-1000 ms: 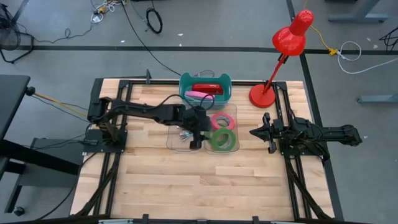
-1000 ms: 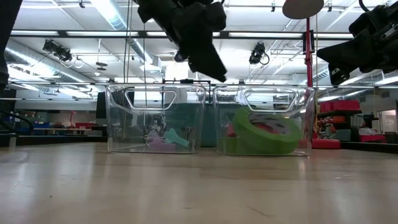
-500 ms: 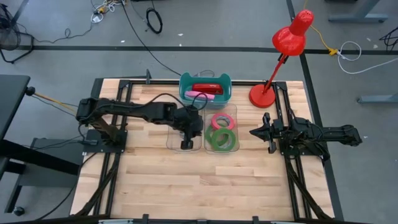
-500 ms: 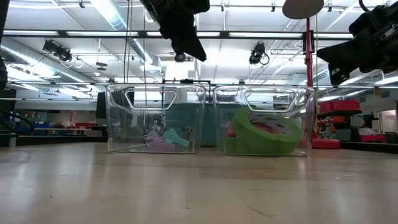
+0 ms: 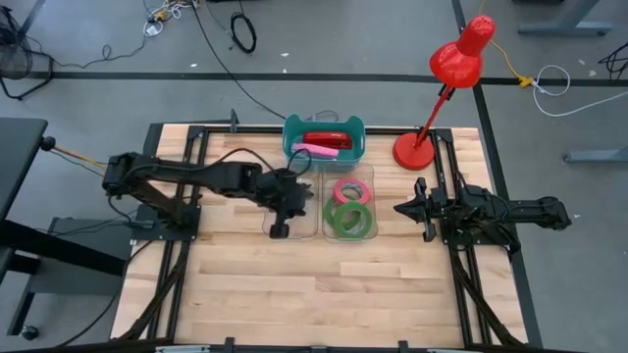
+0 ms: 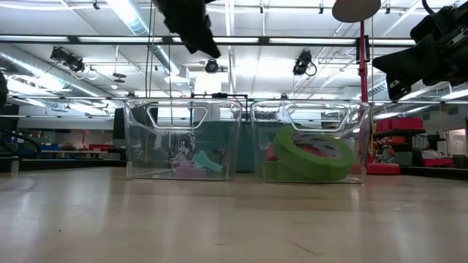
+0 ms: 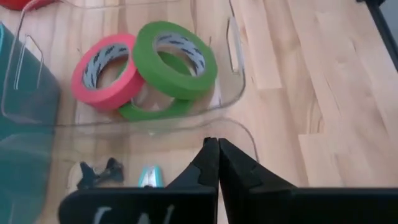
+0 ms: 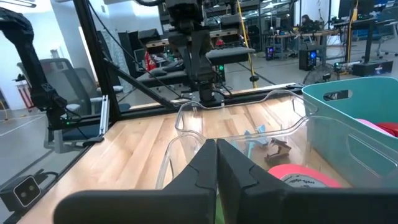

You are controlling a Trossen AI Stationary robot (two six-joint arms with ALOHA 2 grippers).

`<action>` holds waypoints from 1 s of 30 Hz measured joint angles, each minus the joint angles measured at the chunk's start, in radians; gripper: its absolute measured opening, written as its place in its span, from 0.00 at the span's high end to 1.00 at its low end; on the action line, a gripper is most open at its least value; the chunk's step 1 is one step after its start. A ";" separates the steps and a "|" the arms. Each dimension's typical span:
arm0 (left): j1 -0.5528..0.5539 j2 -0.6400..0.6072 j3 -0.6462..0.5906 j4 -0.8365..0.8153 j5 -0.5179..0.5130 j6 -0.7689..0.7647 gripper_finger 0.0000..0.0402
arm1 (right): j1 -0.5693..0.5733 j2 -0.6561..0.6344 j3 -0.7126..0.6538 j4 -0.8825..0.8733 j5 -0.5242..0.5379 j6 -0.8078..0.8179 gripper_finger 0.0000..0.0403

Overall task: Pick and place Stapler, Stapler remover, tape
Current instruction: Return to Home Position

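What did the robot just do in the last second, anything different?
The left gripper, jaws shut and empty, pulled back across the left clear bin toward its own side. The right gripper and the tape rolls stayed put.

Robotics lab in an open industrial hall. Dark robot arm (image 5: 196, 175) mounted at each side of a wooden table (image 5: 324, 284). Loose cables (image 5: 242, 31) on grey floor. Overhead: strip lights (image 6: 128, 14), exposed ducting (image 6: 36, 64). Beyond: office chair (image 8: 62, 81), computer benches (image 8: 309, 59), red bins (image 6: 398, 124).
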 joint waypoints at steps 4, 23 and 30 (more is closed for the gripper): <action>-0.020 -0.086 -0.116 0.065 -0.009 -0.028 0.98 | 0.000 0.000 0.000 0.000 0.000 0.000 0.98; -0.097 -0.475 -0.691 0.404 -0.005 -0.130 0.98 | 0.000 0.000 0.000 0.000 0.001 0.000 0.98; -0.097 -0.589 -0.837 0.472 -0.005 -0.119 0.99 | 0.000 0.000 0.000 0.000 0.001 0.000 0.98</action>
